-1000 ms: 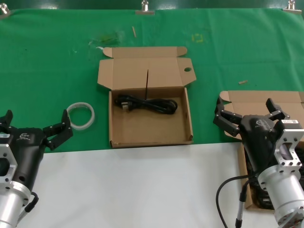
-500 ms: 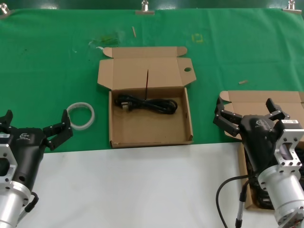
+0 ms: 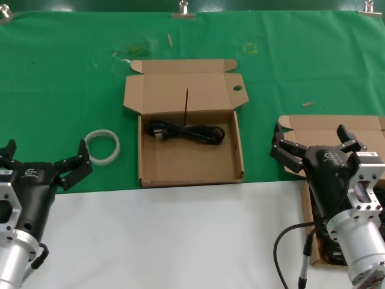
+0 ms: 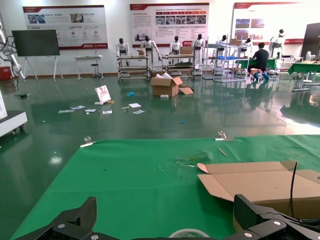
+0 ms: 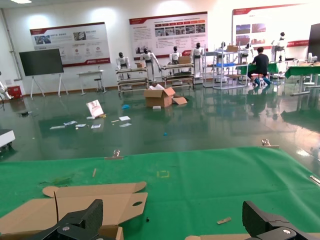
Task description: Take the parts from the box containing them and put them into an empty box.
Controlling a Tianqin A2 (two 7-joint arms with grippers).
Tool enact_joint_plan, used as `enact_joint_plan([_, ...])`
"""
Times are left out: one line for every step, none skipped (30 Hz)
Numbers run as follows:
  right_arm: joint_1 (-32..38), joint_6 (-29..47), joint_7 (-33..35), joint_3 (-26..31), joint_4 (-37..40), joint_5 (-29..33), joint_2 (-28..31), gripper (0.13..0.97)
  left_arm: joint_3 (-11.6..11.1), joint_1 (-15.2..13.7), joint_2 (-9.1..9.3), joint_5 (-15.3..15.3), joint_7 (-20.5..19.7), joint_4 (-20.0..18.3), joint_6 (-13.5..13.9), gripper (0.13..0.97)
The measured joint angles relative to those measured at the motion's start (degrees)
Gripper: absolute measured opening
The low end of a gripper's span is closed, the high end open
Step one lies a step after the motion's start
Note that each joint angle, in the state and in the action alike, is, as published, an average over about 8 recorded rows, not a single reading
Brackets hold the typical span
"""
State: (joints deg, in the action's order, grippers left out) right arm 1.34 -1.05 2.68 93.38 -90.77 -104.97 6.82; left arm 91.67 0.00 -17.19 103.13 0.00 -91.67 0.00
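Note:
A brown box with a round-holed flap (image 3: 187, 138) lies open at the table's middle, with one coiled black cable (image 3: 189, 132) at its far side. Its holed flap also shows in the right wrist view (image 5: 107, 204). A second brown box (image 3: 328, 127) with a rounded flap ear lies at the right, mostly hidden under my right arm; dark cable bundles (image 3: 328, 248) show in it beside the wrist. My right gripper (image 3: 314, 142) is open and empty above this box. My left gripper (image 3: 45, 155) is open and empty at the lower left, near the tape ring.
A white tape ring (image 3: 102, 146) lies on the green cloth left of the middle box, and shows in the left wrist view (image 4: 189, 233). A white table strip runs along the front. Small scraps (image 3: 307, 103) lie on the cloth.

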Motion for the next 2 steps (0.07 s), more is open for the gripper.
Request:
enact_joint_plan([0.0,0.0,0.0,0.0,0.0,0.0,0.0,0.966,0.0,0.0,0.0,0.0,0.0,0.0,0.0,0.966])
enact_joint_plan([0.0,0.0,0.0,0.0,0.0,0.0,0.0,0.966,0.0,0.0,0.0,0.0,0.0,0.0,0.0,0.966])
